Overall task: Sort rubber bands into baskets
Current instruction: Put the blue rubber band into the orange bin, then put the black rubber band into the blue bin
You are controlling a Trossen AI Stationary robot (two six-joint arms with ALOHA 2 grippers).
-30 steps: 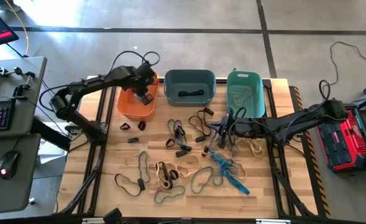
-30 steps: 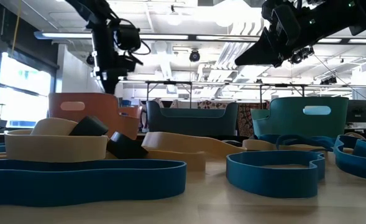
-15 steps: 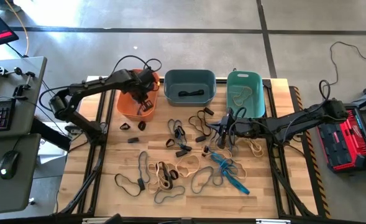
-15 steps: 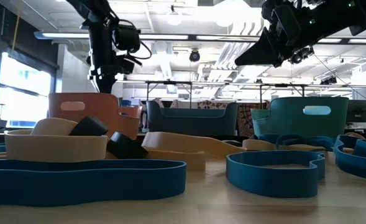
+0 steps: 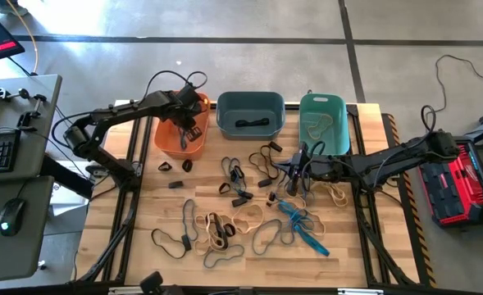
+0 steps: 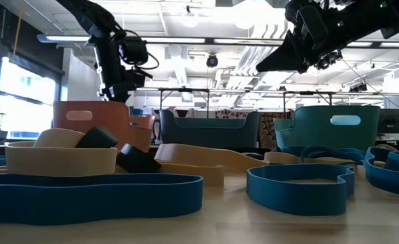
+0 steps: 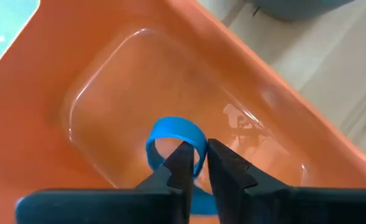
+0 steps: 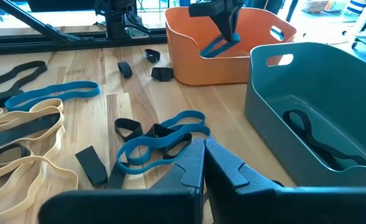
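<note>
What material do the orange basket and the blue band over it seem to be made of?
The orange basket: probably moulded plastic, glossy, with light reflections on its smooth floor. The blue band: likely rubber, matte, a thin flat strip curling into a soft loop.

Wooden table (image 5: 143, 209): baskets (image 5: 250, 115), scattered rubber bands (image 5: 225, 229)

My left gripper (image 7: 197, 163) hung inside the orange basket (image 5: 169, 136), walled in on all sides, a blue rubber band (image 7: 173, 138) at my fingertips; the way out was upward. The slate basket (image 5: 250, 113) and teal basket (image 5: 323, 121) blocked the table's far edge. Loose rubber bands (image 5: 225, 225) cluttered the middle; bare wood (image 5: 110, 238) lay free along the left edge.
</note>
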